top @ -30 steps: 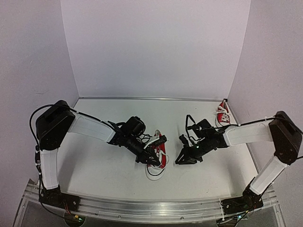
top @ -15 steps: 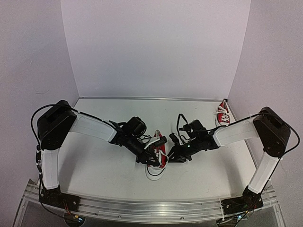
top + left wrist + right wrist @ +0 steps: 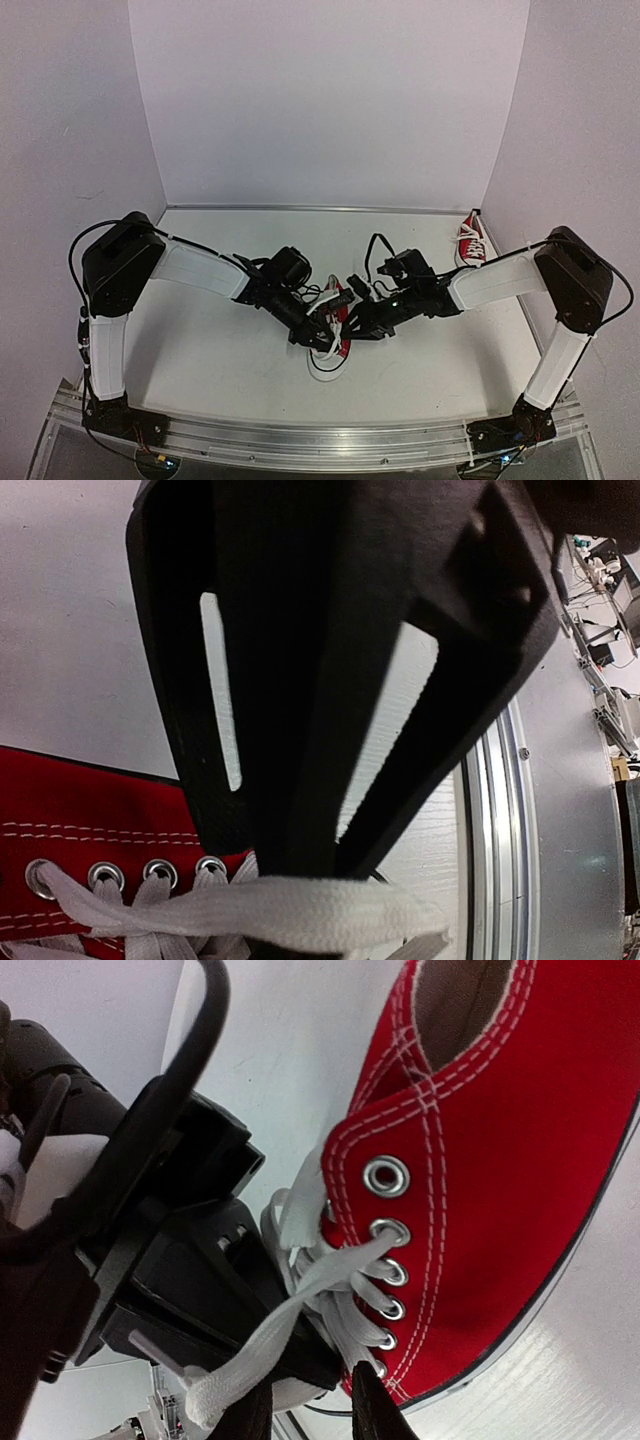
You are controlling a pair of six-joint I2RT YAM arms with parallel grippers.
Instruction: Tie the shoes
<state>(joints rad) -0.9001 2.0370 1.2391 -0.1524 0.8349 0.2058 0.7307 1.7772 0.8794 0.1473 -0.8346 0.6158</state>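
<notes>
Red canvas shoe (image 3: 500, 1180): is being flanked at mid-table by the left gripper (image 3: 320, 337) and the right gripper (image 3: 353, 320), which are closing in on its lacing from opposite sides.
White lace (image 3: 290, 912): is being stretched flat across the left gripper's tips, just beside the eyelets; whether it is being pinched cannot be told.
Left claw: is being held closed, its black fingers pressed together.
Right claw: is being held partly open, fingertips apart, with nothing seen between them; the loose lace end is lying just beside one finger.
Obstruction: part of the lacing is being hidden from the right wrist camera by the left gripper's black body.
Black cable (image 3: 190, 1070): is being looped across that same view.
Second shoe (image 3: 470, 243): is being left well apart, in the far right corner against the wall.
Table (image 3: 220, 360): is being bordered at its near edge by an aluminium rail (image 3: 300, 435).
</notes>
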